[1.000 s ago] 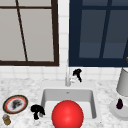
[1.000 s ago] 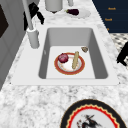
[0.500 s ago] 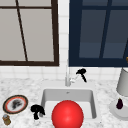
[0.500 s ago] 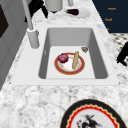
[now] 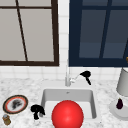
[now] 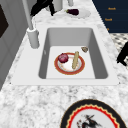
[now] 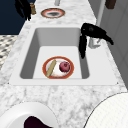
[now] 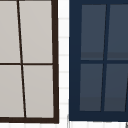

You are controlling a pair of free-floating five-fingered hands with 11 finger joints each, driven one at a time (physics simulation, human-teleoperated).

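My right hand [image 5: 85, 74] hovers by the faucet [image 5: 67, 79] at the back of the sink [image 5: 47, 96], fingers straight; in the right side view the right hand [image 7: 92, 31] points one finger down over the basin and the others past the faucet [image 7: 94, 43]. My left hand [image 5: 37, 110] hangs at the sink's front left corner with relaxed fingers and holds nothing. A red-rimmed plate [image 6: 80, 68] lies in the basin with a dark red round fruit [image 6: 63, 58] and a tan stick [image 6: 75, 60] on it. A red round shape [image 5: 67, 115] covers the sink's front.
A patterned plate [image 5: 15, 104] and a small jar [image 5: 6, 120] sit on the left counter. On the right stand a grey canister [image 5: 123, 82] and a white plate [image 5: 113, 110] with an eggplant [image 5: 120, 103]. A small brown bit [image 6: 84, 49] lies in the basin.
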